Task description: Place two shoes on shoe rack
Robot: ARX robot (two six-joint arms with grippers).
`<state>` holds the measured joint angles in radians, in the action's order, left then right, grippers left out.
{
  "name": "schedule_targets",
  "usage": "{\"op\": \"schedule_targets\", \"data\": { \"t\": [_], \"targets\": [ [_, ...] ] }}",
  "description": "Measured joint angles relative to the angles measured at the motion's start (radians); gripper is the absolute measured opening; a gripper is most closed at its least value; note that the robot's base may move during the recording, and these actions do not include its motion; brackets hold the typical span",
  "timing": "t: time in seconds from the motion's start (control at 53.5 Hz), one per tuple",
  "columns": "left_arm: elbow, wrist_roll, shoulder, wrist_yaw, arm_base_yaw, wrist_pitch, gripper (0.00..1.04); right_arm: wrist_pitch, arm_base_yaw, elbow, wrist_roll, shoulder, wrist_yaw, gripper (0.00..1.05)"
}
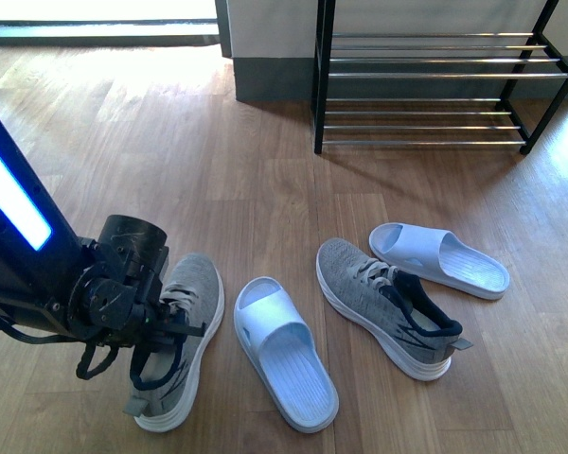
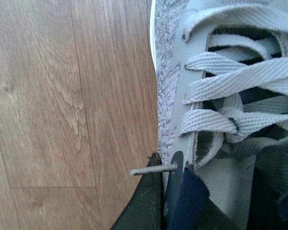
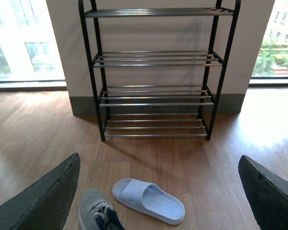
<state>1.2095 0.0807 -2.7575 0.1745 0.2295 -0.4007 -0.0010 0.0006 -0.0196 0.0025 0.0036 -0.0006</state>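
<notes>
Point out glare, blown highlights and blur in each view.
Front view: sunlight washes out the floor by the top edge, and the shoe rack bars glint. Left wrist view: the sneaker laces are crisp, the left gripper's finger blurred. Right wrist view: both windows are overexposed, the rack is sharp.

Left arm (image 1: pixel 28 255) angles low; right end effector (image 3: pixel 158 191) holds fingers (image 3: pixel 43 201) wide apart.
</notes>
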Motion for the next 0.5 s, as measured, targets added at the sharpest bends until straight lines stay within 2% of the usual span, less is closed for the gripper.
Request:
{"op": "schedule_targets", "data": {
  "t": [0.131, 0.187, 0.243, 0.318, 0.411, 0.449, 0.505],
  "targets": [
    [-0.039, 0.035, -0.011, 0.049, 0.002, -0.17, 0.02, 0.0, 0.0, 0.0, 0.0, 0.0, 0.0, 0.96],
    [-0.099, 0.048, 0.055, 0.005, -0.018, -0.093, 0.02, 0.0, 0.0, 0.0, 0.0, 0.0, 0.0, 0.96],
    [-0.221, 0.048, 0.22, -0.024, -0.056, 0.054, 0.02, 0.0, 0.0, 0.0, 0.0, 0.0, 0.0, 0.96],
    [-0.374, 0.047, 0.462, 0.012, -0.095, 0.164, 0.02, 0.0, 0.0, 0.0, 0.0, 0.0, 0.0, 0.96],
    [-0.479, 0.037, 0.787, 0.038, -0.134, 0.186, 0.02, 0.0, 0.0, 0.0, 0.0, 0.0, 0.002, 0.96],
    [-0.51, 0.018, 0.964, 0.084, -0.134, 0.19, 0.02, 0.0, 0.0, 0.0, 0.0, 0.0, -0.002, 0.96],
    [-0.55, -0.001, 1.146, 0.092, -0.123, 0.2, 0.02, 0.0, 0.0, 0.0, 0.0, 0.0, 0.001, 0.96]
  ]
}}
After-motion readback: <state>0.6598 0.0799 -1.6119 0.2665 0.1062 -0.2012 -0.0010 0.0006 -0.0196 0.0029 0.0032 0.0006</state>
